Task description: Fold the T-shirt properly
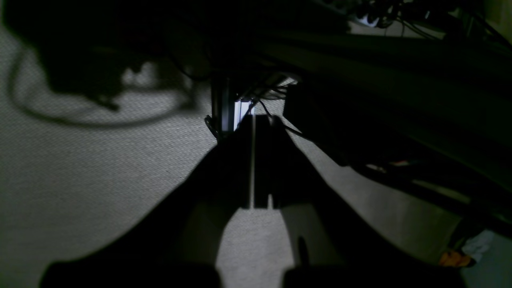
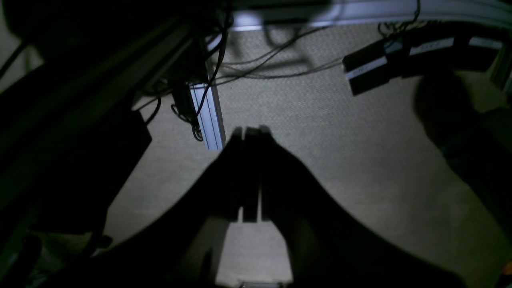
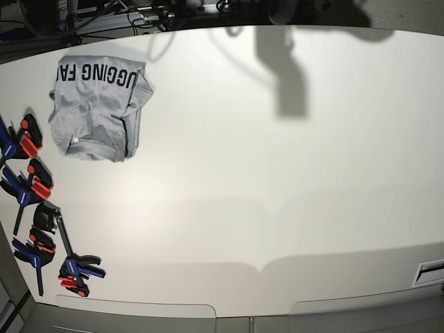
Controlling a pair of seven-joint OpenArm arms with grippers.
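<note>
Shirt: I see the light heather-grey cotton T-shirt [image 3: 98,111] lying as a rough folded bundle at the far left of the white table [image 3: 277,208], black block lettering showing along its far edge.
Shirt state: it is already doubled over on itself, edges uneven, one flap lapping the right side; I judge the fold is either done loosely or wants tidying.
Left claw: my left gripper [image 1: 253,160] shows in its wrist view as a dark silhouette, fingers pressed together with only a thin sliver of light between them, holding nothing.
Right claw: my right gripper [image 2: 251,176] looks the same, fingers closed up against each other and empty.
Arms: neither arm appears in the base view; both wrist cameras look down past the table at grey carpet [image 2: 340,140], cables and an aluminium frame post [image 2: 210,116].
Handling: I expect the cloth to be light, limp and prone to slumping or dragging layers along, not slippery or fragile.
Where to grip: I would pinch at the corners or hem edges, taking all layers together.
Nearby: red and blue clamps [image 3: 35,184] sit along the table's left edge, just beside the shirt.
Risk: a low reach could snag those clamps.
</note>
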